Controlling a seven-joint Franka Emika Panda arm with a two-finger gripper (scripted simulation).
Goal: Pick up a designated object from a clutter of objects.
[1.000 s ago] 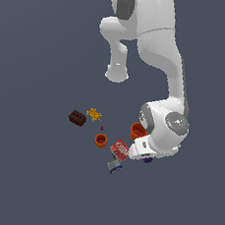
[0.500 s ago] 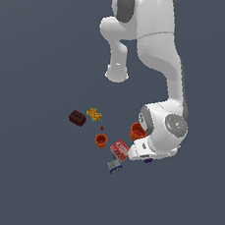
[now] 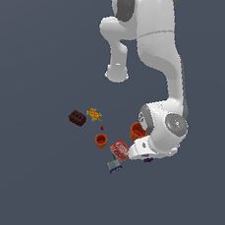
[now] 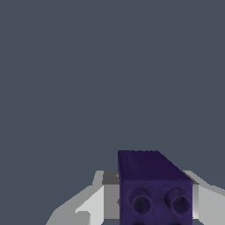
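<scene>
A flat grey-blue floor point(image 3: 22, 183) fills both views. In the wrist view the purple block point(image 4: 154, 186) sits between the gripper's point(image 4: 151, 200) pale fingers point(image 4: 94, 200), which close against its sides. In the exterior view it peeks out under the arm point(image 3: 162, 130), beside the red box point(image 3: 119, 150). Nearby lie two orange cups point(image 3: 101, 140), with the brown block point(image 3: 77, 118) farther off.
</scene>
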